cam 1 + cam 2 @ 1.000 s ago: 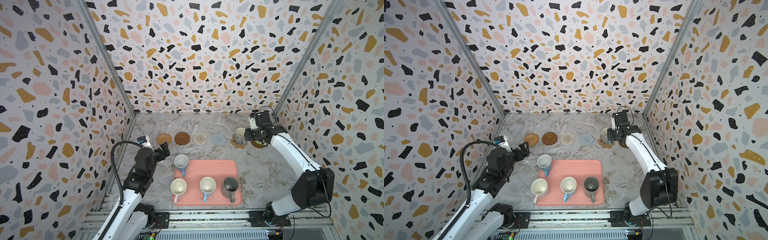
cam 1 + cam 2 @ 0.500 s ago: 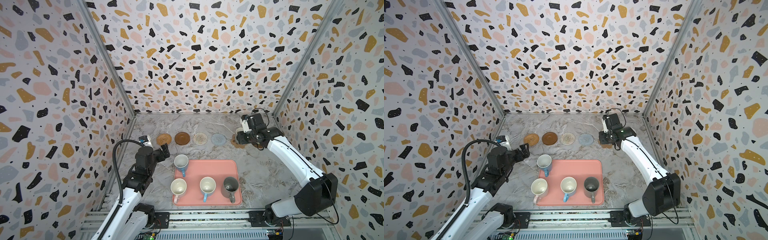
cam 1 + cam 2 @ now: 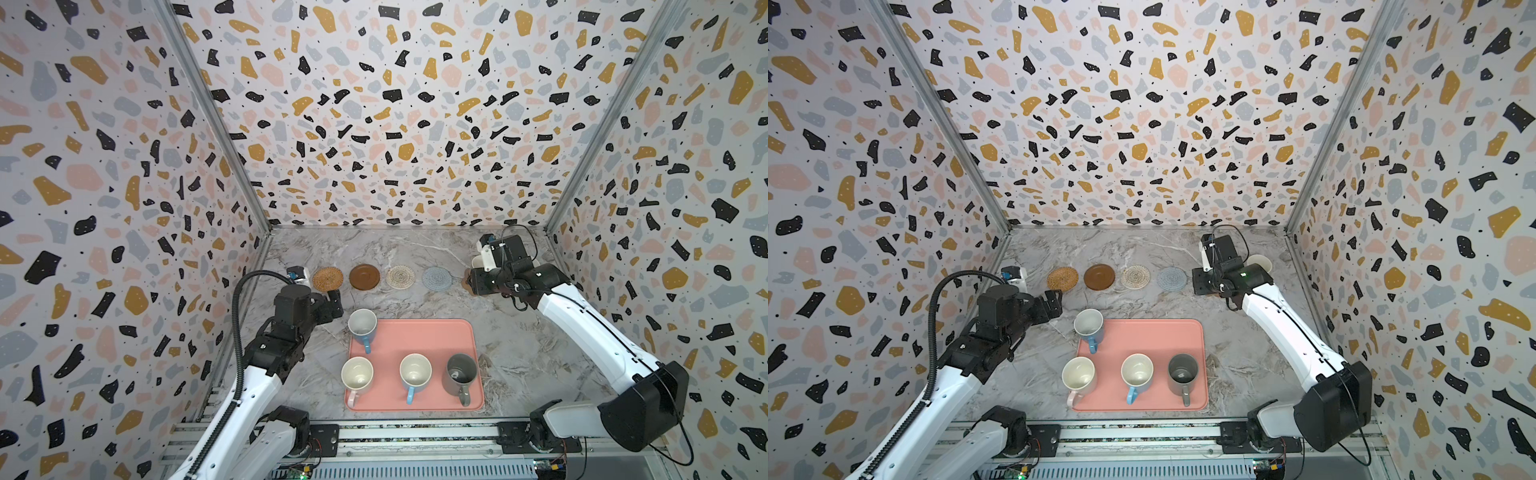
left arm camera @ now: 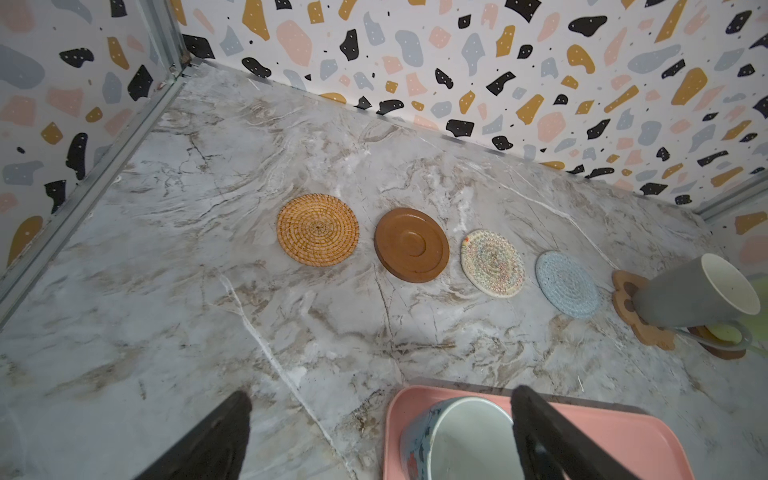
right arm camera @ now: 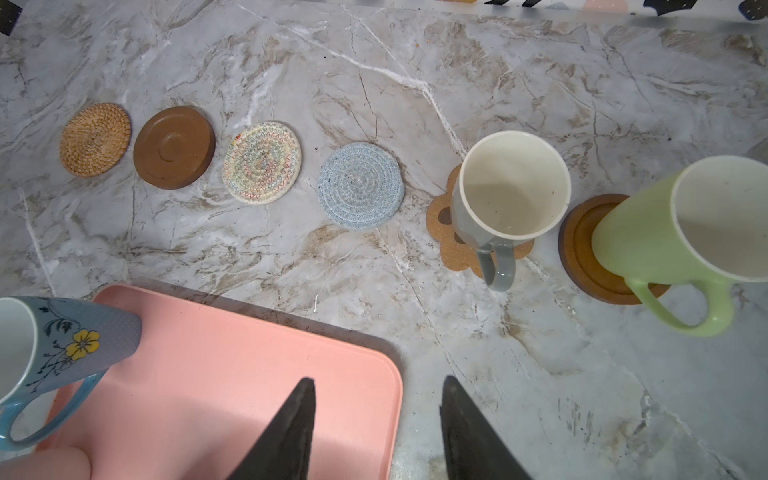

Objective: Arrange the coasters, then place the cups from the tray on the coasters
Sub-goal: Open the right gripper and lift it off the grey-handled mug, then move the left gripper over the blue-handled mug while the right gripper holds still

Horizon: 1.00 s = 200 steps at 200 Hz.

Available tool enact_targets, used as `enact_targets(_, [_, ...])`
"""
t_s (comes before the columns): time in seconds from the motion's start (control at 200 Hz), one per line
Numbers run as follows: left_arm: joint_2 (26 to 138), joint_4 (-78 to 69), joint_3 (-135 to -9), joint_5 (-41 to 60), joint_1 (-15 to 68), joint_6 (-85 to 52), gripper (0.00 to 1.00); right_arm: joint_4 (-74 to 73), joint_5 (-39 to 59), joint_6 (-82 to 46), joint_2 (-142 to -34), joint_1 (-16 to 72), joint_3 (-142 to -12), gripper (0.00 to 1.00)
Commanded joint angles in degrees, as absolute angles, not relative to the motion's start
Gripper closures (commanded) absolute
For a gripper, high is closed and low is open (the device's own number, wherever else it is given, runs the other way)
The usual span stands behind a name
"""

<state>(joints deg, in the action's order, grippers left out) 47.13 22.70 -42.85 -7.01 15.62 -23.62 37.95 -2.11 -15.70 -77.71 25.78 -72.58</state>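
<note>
A row is formed along the far part of the marble surface (image 3: 519,345) by six mats. From the left, an orange-tan woven round (image 3: 328,279), a dark brown disc (image 3: 364,277), a beige woven round (image 3: 400,276) and a light-blue woven round (image 3: 437,278) are left bare. Next to the right, a grey mug (image 5: 509,187) is stood upright on the tan paw-shaped coaster (image 5: 442,232). At the right end, a light green mug (image 5: 648,232) is stood on the second dark brown disc (image 5: 577,245).

The salmon-pink tray (image 3: 428,336) is set nearer, about the middle of the surface. Four mugs are carried on it: a blue flowered mug (image 3: 362,326) at its far left corner, and along its near edge a pale pink mug (image 3: 356,376), a light blue mug (image 3: 414,372) and a dark grey mug (image 3: 460,374).

The left claw (image 4: 380,397) is spread wide and released, with nothing grasped. It is held just left of the blue flowered mug, and that mug's rim is not touched. The right claw (image 5: 376,380) is partly parted and empty, held above the surface by the paw-shaped coaster, and the grey mug is hidden by it in both top views
</note>
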Motion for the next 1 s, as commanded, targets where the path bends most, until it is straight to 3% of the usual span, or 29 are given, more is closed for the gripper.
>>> enact_targets(0.0, [48.5, 27.1, -45.2, -7.0, 18.1, -22.7, 0.03, 37.2, -1.7, -16.9, -75.8, 26.6, -71.9, 0.49])
enact_targets(0.355, [53.5, 35.8, -51.2, -12.8, 30.1, -27.3, 0.05, 34.6, 0.4, -17.5, -76.0, 27.2, -71.2, 0.48])
enact_targets(0.681, [61.2, 42.8, -57.3, -10.8, 41.3, -33.3, 0.08, 34.5, 2.1, -16.3, -75.2, 27.2, -71.5, 0.47])
enact_targets(0.996, [66.1, 48.2, -57.4, -7.2, 43.6, -35.9, 0.09, 32.9, 3.4, -14.7, -74.8, 27.2, -70.4, 0.47])
